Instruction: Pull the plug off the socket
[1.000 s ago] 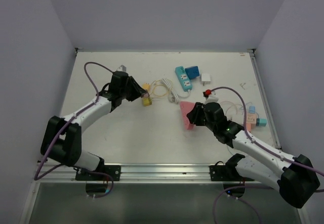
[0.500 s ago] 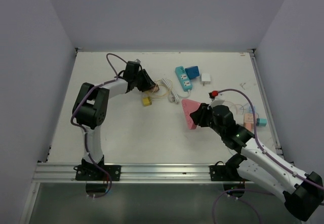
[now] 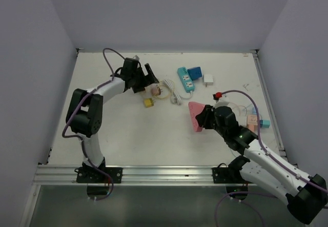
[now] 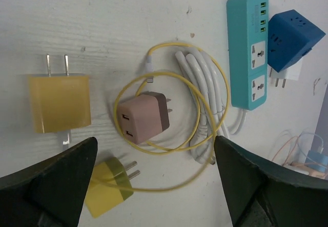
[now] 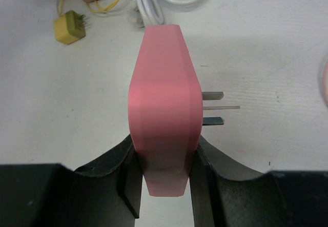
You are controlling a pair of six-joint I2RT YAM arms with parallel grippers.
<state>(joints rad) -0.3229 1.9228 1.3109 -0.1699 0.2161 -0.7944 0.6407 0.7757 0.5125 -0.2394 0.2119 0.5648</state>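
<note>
Right gripper point(image 5: 163, 178) clamps the pink adapter point(image 5: 163, 94) (prongs bare); left gripper point(image 4: 154, 183), wide open, should straddle the brown-ended charger point(image 4: 143, 118) squarely, clear of the yellow cable point(image 4: 179, 43).

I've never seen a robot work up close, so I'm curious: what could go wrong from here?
1. The right pincer grips the pink plug by one end only, with most of it sticking out, so it might twist or slip free.
2. The left pincer hangs open over a brown charger ringed by a yellow cable and a white cord. Closing there could snag the loops and drag neighbours along.
</note>
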